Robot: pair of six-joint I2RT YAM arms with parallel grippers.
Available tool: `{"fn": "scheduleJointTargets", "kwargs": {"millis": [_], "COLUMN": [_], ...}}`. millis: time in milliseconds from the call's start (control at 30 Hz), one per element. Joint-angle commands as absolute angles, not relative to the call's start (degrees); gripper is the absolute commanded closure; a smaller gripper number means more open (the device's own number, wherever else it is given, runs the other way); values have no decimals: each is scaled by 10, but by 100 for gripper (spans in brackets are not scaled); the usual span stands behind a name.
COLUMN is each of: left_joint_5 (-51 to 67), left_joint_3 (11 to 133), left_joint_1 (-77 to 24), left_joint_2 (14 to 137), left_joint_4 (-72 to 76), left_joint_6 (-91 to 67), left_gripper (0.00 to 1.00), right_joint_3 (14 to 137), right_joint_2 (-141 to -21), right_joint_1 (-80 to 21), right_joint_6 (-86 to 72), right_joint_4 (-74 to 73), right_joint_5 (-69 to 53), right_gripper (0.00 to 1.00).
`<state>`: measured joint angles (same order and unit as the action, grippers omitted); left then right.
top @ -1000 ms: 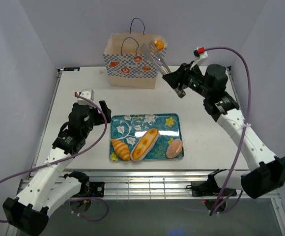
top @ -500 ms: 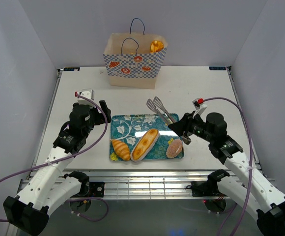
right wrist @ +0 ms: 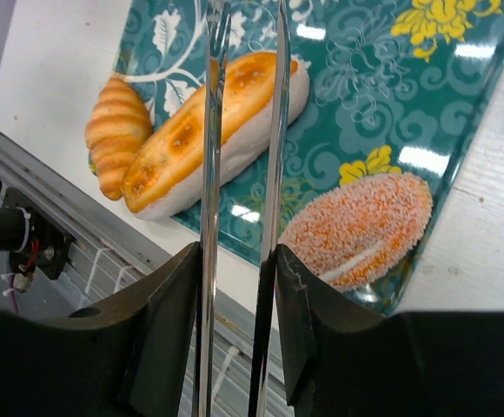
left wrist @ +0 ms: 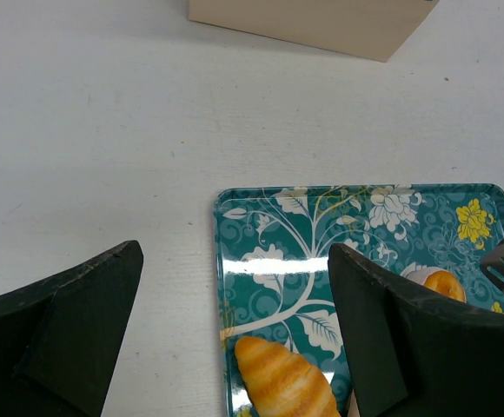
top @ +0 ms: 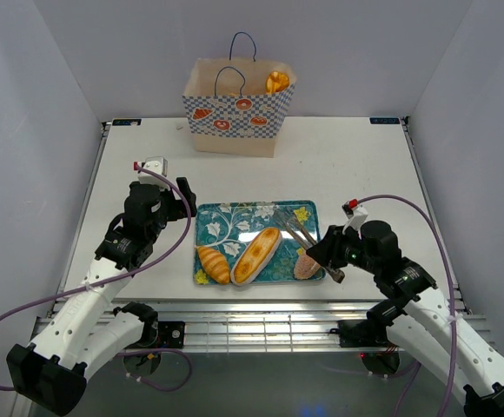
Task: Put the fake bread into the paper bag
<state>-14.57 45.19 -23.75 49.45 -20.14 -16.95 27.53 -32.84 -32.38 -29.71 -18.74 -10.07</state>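
On teal tray [top: 235, 217], mid-counter [top: 356, 165]: fake bread [top: 257, 254], three pieces. Croissant [top: 214, 263] left, long loaf [right wrist: 169, 143] middle, sugared bun [top: 308, 262] right. Fourth piece [top: 276, 81] pokes from paper bag [top: 235, 117], upright at far edge. Loaf's long axis runs near-left to far-right, oblique to tongs [top: 297, 233]. Blade tips over loaf's far end, nothing pinched. Bun beside blades, closest to right fingers [right wrist: 169, 330], clenched on tong handles. Right arm nearer. Left fingers [left wrist: 69, 313] spread, empty, over tray's left edge. One tray, one tongs, one bag.

Robot lab test cell: white table [top: 348, 165], plain lavender walls [top: 35, 104], aluminium rail frame [top: 261, 317], exposed cables [top: 400, 198].
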Motion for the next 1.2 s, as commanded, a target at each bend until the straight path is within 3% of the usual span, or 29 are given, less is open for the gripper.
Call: {"fn": "scheduleJointTargets", "kwargs": {"millis": [0, 300, 500, 700, 833, 1167], "left_joint_5": [-152, -157, -169, -170, -168, -165], "left_joint_3": [466, 466, 465, 466, 466, 467], "left_joint_1": [-239, -239, -239, -239, -239, -239], "left_joint_2": [494, 492, 488, 486, 484, 483], "left_joint_4": [-207, -208, -208, -209, -208, -209], "left_joint_6": [-164, -163, -162, -162, -162, -162], "left_gripper": [2, 2, 2, 2, 2, 2], "right_joint_3": [310, 290, 298, 357, 379, 392], "right_joint_2": [-323, -340, -379, -487, -527, -568], "right_joint_1": [-328, -411, -558, -715, -757, -775], "right_joint_6": [-287, -248, -231, -209, -221, -243], "right_joint_4": [-228, -140, -102, -126, -118, -73], "right_joint_5": [-90, -192, -115, 69, 140, 166], "right_gripper": [56, 56, 55, 52, 52, 49]}}
